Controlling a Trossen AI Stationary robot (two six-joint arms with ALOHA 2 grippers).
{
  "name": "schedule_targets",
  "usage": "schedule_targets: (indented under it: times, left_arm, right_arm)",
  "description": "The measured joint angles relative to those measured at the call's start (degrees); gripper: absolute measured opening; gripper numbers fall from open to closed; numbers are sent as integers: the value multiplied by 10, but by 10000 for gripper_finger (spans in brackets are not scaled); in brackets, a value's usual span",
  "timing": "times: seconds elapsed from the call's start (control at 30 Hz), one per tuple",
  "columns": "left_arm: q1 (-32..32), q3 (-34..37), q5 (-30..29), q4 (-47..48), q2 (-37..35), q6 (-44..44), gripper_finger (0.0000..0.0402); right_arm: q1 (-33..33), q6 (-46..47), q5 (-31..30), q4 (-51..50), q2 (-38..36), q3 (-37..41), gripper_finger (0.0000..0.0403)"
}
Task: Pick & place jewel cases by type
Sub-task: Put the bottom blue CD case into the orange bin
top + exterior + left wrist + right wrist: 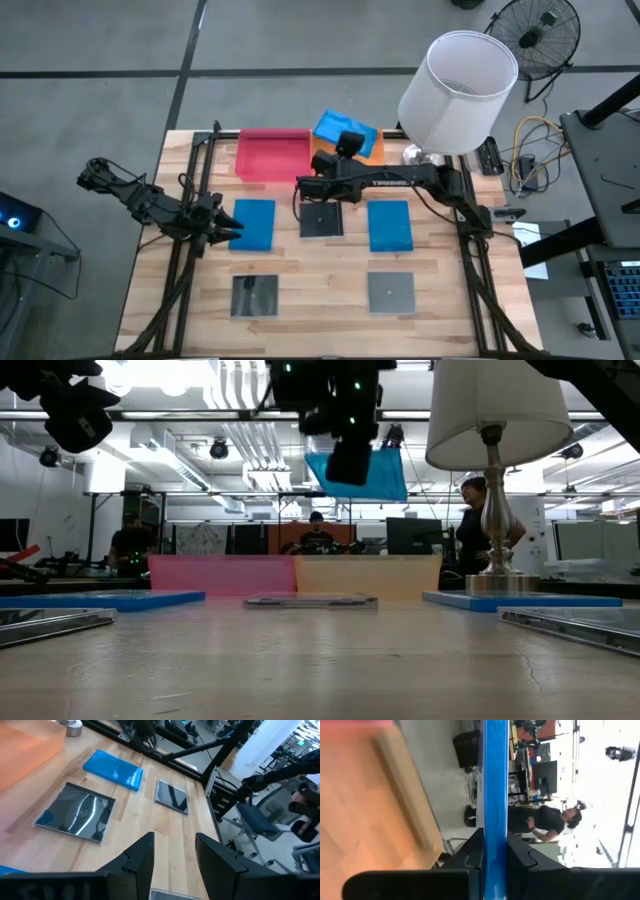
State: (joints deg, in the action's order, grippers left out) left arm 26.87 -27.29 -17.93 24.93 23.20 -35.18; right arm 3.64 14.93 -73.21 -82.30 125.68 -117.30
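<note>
My right gripper [494,865] fingers [470,852] clamp a blue jewel case [495,795] edge-on between them, raised above the orange tray [372,150]. My left gripper [173,855] hovers with fingers parted above the tabletop [165,827].

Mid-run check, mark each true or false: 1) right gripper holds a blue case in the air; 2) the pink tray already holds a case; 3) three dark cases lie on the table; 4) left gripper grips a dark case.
1) True: the right gripper is shut on a blue case above the orange tray.
2) False: the pink tray looks empty.
3) True.
4) False: the left gripper is open, holding nothing.
</note>
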Motion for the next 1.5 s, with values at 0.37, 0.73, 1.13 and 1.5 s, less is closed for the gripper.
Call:
schedule_targets:
  times: [0.37,0.73,1.13,1.5]
  left_arm:
    - [0,0,0,0,0,6,126]
    - [0,0,3,3,0,10,126]
    - [0,0,3,6,1,22,126]
    - [0,3,3,6,2,23,126]
  right_arm:
    - [4,-66,0,153,0,145,29]
    - [22,-222,45,343,-5,214,29]
    - [30,-398,140,528,-145,361,29]
    - [48,-517,184,635,-198,467,29]
